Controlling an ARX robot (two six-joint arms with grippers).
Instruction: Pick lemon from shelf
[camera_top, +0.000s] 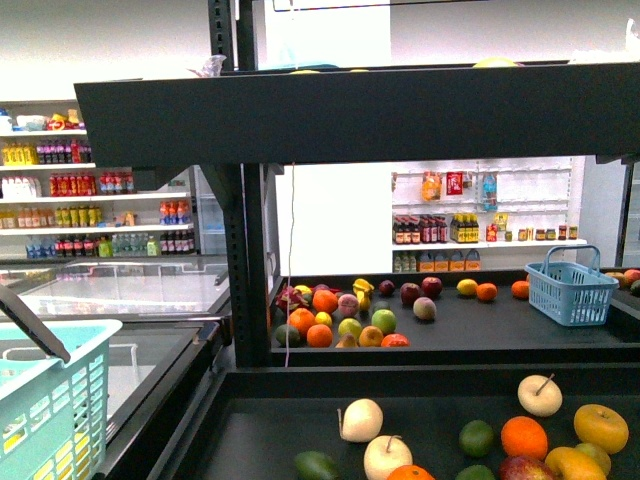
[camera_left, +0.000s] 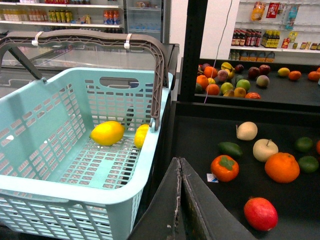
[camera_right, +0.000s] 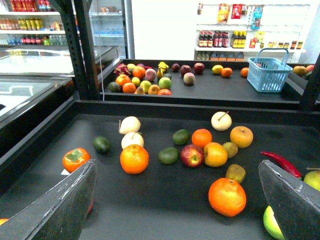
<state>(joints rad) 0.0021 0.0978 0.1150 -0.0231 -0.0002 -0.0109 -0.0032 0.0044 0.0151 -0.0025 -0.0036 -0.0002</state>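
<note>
1. Right gripper (camera_right: 177, 166): jaws wide apart, nothing between them, over the near tray of the shelf (camera_right: 200, 106).
2. Left gripper (camera_left: 180, 161): the two dark fingers meet along a seam, so I read the jaws as together, holding nothing.
3. A lemon (camera_left: 107, 133) lies in the teal basket (camera_left: 75, 192), beyond and to one side of the left jaws, well apart from them.
4. A second yellow fruit (camera_left: 141, 135) sits just beside the lemon. The basket handle (camera_left: 161, 75) cuts it off, so I can't tell its shape.
5. Ahead of the open right jaws there are oranges, apples and green fruit, but no plain oval yellow one that I can pick out.
6. A far yellow fruit (camera_right: 217, 69) on the rear tray might be a lemon. It is too small to tell.
7. Handling, as a judgement: firm, light, with a smooth waxy rind that rolls easily. Close across the short middle, not the tapered ends, with moderate squeeze.
8. The top tier shows only its underside and slivers of yellow.
</note>
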